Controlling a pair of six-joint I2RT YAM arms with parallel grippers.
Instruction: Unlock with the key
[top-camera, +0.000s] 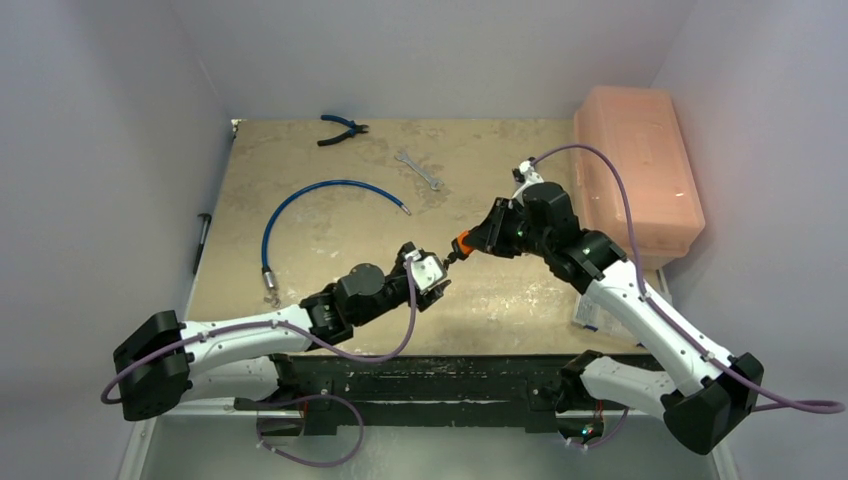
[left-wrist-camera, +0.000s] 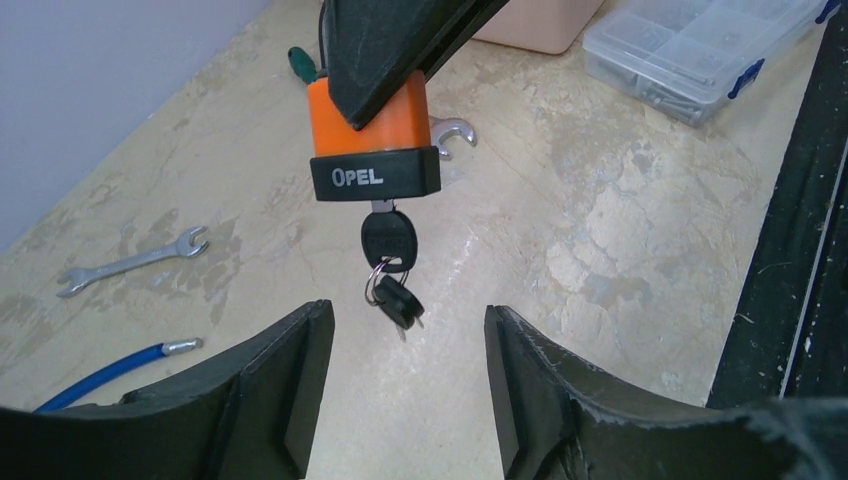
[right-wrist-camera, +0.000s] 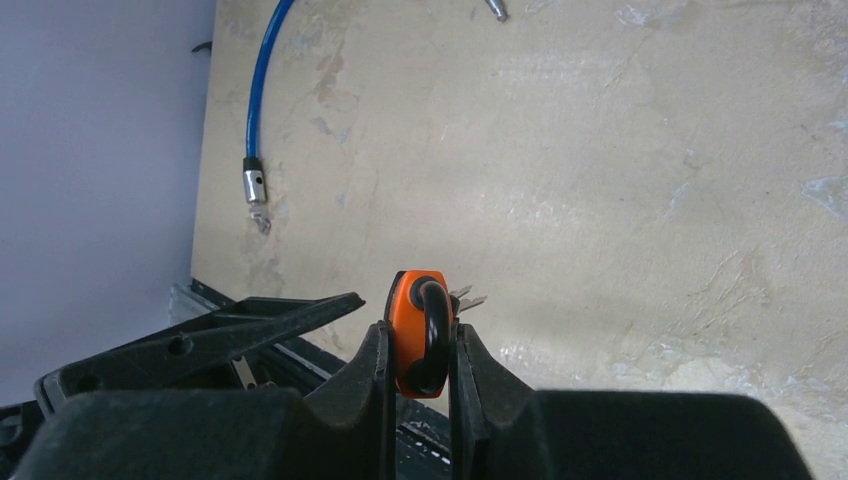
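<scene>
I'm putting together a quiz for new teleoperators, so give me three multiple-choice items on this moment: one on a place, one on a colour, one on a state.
1. Where is the key?
A. lying on the table
B. in the base of the padlock
C. pinched in the left gripper

2. What colour is the padlock's body?
A. orange
B. blue
C. green

3. How does the left gripper stand?
A. shut on the key
B. out of view
C. open, gripping nothing

Answers:
1 B, the key's head sticks out under the padlock's black base.
2 A, orange shows in both wrist views.
3 C, a wide gap shows between its fingers, which lie below the key.
</scene>
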